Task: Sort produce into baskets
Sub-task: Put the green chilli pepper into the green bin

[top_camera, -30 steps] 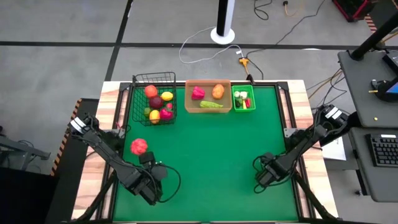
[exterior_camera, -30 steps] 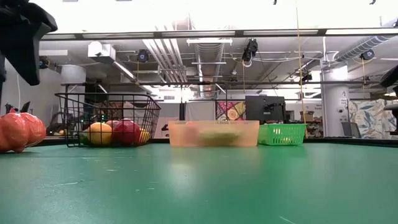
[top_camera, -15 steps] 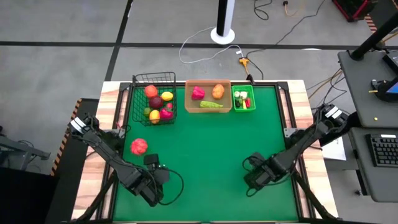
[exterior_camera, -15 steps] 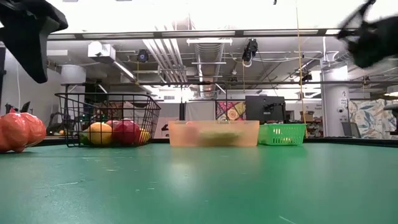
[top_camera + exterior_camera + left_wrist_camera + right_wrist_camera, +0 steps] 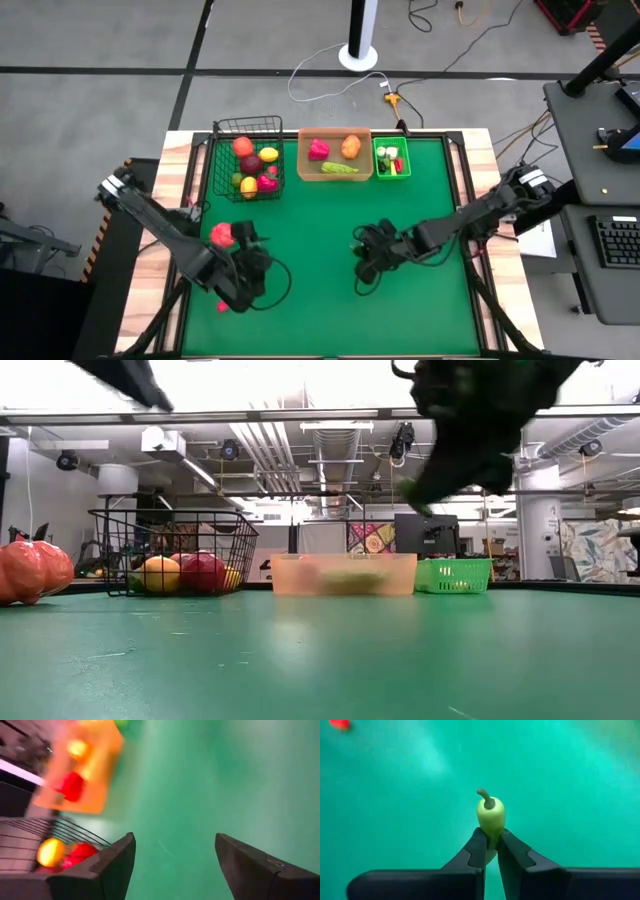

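Observation:
My right gripper (image 5: 490,851) is shut on a small pale green chilli (image 5: 491,816) above the middle of the green table; it also shows in the high view (image 5: 365,262). My left gripper (image 5: 175,865) is open and empty, above the table's left part (image 5: 250,250), next to a red-orange round piece (image 5: 222,236) that rests on the mat. The black wire basket (image 5: 247,160), the tan tray (image 5: 335,172) and the green bin (image 5: 391,172) stand in a row at the far edge, each with produce inside. My right gripper pinches the chilli's end opposite the stem (image 5: 491,837) between its two fingertips. The stem end (image 5: 485,796) sticks out past the fingers. The fingers point down at the mat, and the chilli is lifted clear of it.
A small red piece (image 5: 221,306) lies on the mat near the front left, beside my left arm. In the low view the red-orange piece (image 5: 30,572) sits at the left, with the basket (image 5: 175,550), tray (image 5: 343,573) and bin (image 5: 453,574) behind.
My right gripper has gone from the front right toward the table's left, to about the middle. My left gripper has gone up and toward the far edge, ending beside the red-orange piece.

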Robot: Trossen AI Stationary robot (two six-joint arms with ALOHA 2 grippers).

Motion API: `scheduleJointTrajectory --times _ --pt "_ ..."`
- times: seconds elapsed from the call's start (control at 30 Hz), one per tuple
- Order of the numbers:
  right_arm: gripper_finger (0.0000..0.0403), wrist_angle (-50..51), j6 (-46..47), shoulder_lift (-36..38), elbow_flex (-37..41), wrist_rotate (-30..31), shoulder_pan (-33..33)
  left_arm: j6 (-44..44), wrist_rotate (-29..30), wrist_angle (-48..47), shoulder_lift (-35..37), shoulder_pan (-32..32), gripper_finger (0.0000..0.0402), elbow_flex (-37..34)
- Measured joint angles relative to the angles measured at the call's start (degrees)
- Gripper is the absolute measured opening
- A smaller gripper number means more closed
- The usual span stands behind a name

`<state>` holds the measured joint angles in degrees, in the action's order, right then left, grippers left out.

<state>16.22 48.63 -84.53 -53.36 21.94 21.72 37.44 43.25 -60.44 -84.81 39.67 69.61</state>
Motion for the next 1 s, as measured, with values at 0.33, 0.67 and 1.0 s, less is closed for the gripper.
scheduleJointTrajectory --times 0.33,0.67,1.0 --pt "0.0023 -1.67 -15.20 2.79 -2.00 12.85 -13.03 -1.09 14.17 7.50 11.22 -0.14 0.0241 0.01" --pt "0.0023 24.26 -12.28 2.58 -7.88 10.67 -45.10 7.03 14.29 7.74 8.61 -0.12 0.0241 0.01" --pt "0.0075 17.43 -18.55 -1.53 -4.70 -5.73 -57.48 6.57 14.28 7.40 3.83 -0.43 0.0241 0.01"
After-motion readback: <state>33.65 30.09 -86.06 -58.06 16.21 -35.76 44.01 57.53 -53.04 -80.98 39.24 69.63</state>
